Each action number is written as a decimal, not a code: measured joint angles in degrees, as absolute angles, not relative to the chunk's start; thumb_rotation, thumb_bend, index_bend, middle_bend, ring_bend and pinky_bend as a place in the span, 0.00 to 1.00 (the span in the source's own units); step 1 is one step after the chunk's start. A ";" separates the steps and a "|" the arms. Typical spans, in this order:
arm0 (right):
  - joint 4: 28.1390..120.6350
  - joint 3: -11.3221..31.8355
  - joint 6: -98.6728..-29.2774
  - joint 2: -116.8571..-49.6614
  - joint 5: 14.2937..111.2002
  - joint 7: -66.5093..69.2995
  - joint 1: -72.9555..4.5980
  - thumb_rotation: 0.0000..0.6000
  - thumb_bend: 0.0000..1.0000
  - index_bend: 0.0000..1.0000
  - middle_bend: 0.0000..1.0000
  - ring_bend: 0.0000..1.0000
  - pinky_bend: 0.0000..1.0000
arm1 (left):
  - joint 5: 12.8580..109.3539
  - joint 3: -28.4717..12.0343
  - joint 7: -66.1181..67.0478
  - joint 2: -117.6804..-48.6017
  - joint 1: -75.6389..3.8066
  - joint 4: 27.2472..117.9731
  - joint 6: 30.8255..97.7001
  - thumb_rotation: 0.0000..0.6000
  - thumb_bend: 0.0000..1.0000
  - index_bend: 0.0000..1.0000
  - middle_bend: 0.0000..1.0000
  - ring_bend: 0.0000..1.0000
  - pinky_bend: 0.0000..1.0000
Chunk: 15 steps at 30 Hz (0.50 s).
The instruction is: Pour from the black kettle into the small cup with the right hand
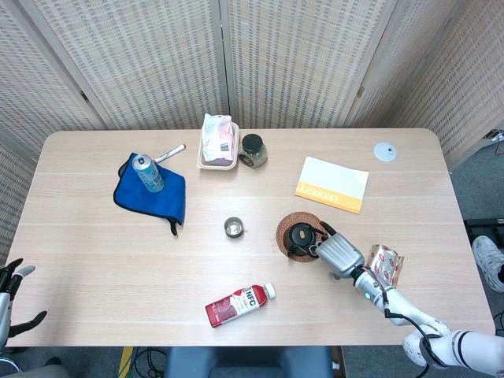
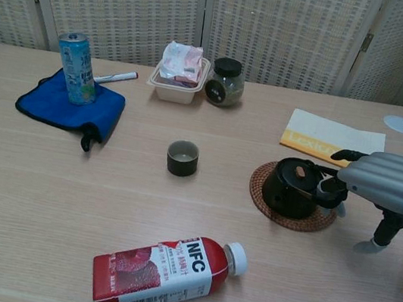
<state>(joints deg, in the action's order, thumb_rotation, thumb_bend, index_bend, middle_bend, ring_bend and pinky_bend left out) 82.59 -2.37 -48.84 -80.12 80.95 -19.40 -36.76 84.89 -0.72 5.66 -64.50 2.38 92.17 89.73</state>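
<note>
1. Black kettle [image 2: 292,187] on woven coaster [image 2: 289,212], right of frame centre
2. Right hand [image 2: 390,182] fingers [image 2: 331,188] at kettle handle; grasp unclear
3. Small cup [image 2: 183,157] centre tabletop [image 2: 41,195]
4. Left hand [image 1: 9,293] lower left, fingers released

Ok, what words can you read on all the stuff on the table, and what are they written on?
"NFC": on the label of the red juice bottle lying on its side.
"Lexicon": probably, on the orange strip of the white booklet; the letters are blurry.
Blue drink can: it has printing, too blurred to read.
Juice bottle's white panel with the barcode: too small to read.
Pink packet in the tray: print unreadable.
</note>
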 measured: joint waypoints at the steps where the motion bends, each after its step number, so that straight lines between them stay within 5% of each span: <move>1: 82.51 -2.37 -48.78 -80.15 80.86 -19.46 -36.74 1.00 0.00 0.44 0.49 0.37 0.00 | 84.90 -0.71 5.66 -64.51 2.38 92.18 89.72 1.00 0.11 0.22 0.11 0.14 0.05; 8: 81.64 -2.27 -48.02 -80.77 80.14 -19.78 -36.79 1.00 0.00 0.50 0.54 0.43 0.00 | 84.69 -0.75 5.64 -64.52 2.51 92.05 89.78 1.00 0.11 0.22 0.11 0.14 0.05; 15: 81.62 -1.37 -47.56 -81.04 79.81 -18.77 -37.38 1.00 0.00 0.65 0.70 0.61 0.00 | 84.43 -0.84 5.71 -64.48 2.57 91.96 89.73 1.00 0.11 0.22 0.11 0.14 0.05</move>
<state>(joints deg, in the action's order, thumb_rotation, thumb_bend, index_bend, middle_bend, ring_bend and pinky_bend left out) 81.62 -1.37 -47.56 -81.04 79.81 -18.77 -37.38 84.43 -0.84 5.71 -64.48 2.57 91.96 89.73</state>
